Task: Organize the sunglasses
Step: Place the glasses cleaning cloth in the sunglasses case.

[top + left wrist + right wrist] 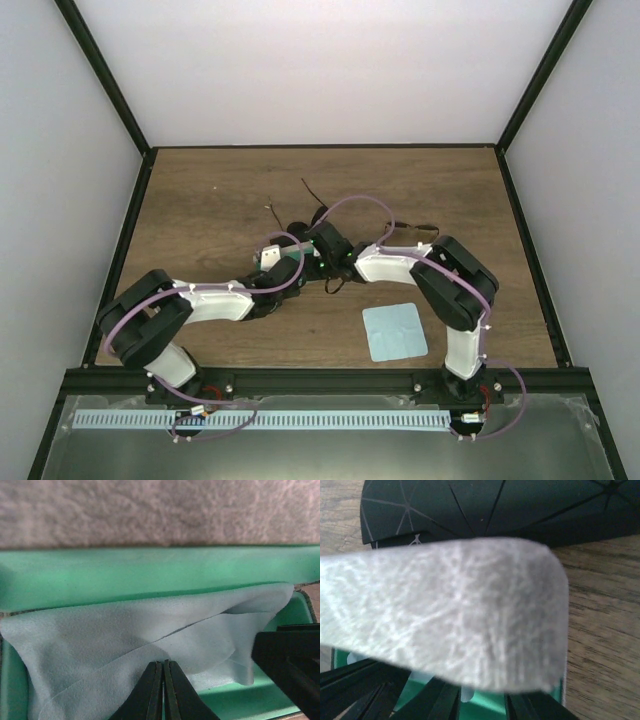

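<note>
Dark-wire sunglasses [311,192] just beyond left gripper [297,258]

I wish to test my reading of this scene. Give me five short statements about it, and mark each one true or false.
1. A light blue cloth lies in the green-lined case. True.
2. The left jaws stand wide open. False: they are shut.
3. A second light blue cloth lies flat on the table, near the right arm. True.
4. The table is white plastic. False: it is brown wood.
5. A black case with thin pale lines lies on the table. True.
</note>
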Robot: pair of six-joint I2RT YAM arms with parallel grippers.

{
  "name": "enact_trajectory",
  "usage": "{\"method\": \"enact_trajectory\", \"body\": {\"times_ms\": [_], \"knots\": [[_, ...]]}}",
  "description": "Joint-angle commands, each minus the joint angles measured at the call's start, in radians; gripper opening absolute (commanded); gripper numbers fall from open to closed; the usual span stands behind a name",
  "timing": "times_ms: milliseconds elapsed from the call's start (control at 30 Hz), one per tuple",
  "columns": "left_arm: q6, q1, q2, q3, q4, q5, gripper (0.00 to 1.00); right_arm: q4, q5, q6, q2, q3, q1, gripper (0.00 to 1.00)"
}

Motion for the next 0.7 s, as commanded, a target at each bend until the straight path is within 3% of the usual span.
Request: {"method": "enact_trajectory", "body": {"times_ms": [0, 267, 533, 667], "knots": [[0.006, 0.004, -0.016, -0.011, -0.002, -0.010, 0.04, 0.001, -0.035, -0.007, 0.029, 0.058, 0.008, 0.27], [0.015, 0.004, -0.023, -0.010, 0.003, 0.003, 0.04, -0.018, -0.037, -0.013, 0.065, 0.090, 0.008, 0.30], [0.019, 0.007, -0.041, -0.019, 0.002, 0.001, 0.04, -0.023, -0.045, -0.013, 0.095, 0.115, 0.008, 0.09], [0.018, 0.009, -0.039, -0.022, 0.002, 0.000, 0.04, -0.010, -0.057, -0.010, 0.066, 0.105, 0.008, 0.03]]}}
